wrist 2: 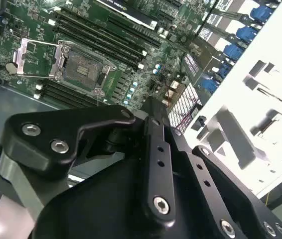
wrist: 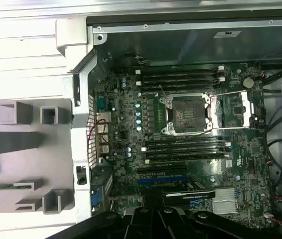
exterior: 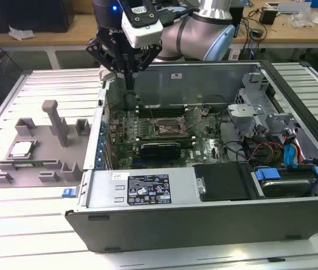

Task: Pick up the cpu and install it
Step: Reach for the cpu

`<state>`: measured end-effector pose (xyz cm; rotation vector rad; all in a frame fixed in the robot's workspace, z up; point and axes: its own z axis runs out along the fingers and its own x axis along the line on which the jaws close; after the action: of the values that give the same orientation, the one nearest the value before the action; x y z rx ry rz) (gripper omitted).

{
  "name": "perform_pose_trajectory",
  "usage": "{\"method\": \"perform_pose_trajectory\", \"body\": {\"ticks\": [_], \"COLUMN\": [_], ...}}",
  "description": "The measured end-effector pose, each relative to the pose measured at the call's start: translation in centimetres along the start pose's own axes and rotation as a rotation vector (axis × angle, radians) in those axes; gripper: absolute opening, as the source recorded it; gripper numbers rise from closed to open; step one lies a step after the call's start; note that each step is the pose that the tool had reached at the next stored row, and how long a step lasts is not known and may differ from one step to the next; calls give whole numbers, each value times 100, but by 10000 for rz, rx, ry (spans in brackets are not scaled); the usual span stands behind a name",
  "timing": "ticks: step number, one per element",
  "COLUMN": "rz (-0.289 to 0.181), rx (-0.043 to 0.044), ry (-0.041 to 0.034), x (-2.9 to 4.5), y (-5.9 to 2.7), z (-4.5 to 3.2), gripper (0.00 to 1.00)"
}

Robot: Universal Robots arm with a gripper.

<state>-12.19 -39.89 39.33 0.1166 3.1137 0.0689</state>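
Observation:
In the exterior view the cpu (exterior: 21,149), a small silver square, lies in the grey fixture tray (exterior: 41,140) on the exterior view's left, outside the case. My gripper (exterior: 130,84) hangs above the rear left corner of the open computer case (exterior: 204,219), well apart from the cpu. Its fingers are drawn together with nothing between them. The second wrist view has the gripper (wrist 2: 153,107) over the board's edge. The bare cpu socket (wrist: 190,113) sits mid-motherboard with its metal load plate (wrist: 240,107) swung open beside it. The socket (wrist 2: 83,67) is empty.
Memory slots (wrist: 181,79) flank the socket on both sides. A green memory stick (exterior: 27,164) rests in the tray's front. A black graphics card (exterior: 159,149), drive cage (exterior: 243,112) and loose cables (exterior: 266,149) crowd the case. The slatted metal table (exterior: 35,225) surrounds everything.

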Motion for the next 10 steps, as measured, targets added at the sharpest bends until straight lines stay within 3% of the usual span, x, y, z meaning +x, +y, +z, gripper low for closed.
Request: {"method": "perform_pose_trajectory", "body": {"ticks": [10], "rz": [2], "rx": [1], "ry": [0], "x": [10], "y": [0], "z": [0], "gripper": [11]}}
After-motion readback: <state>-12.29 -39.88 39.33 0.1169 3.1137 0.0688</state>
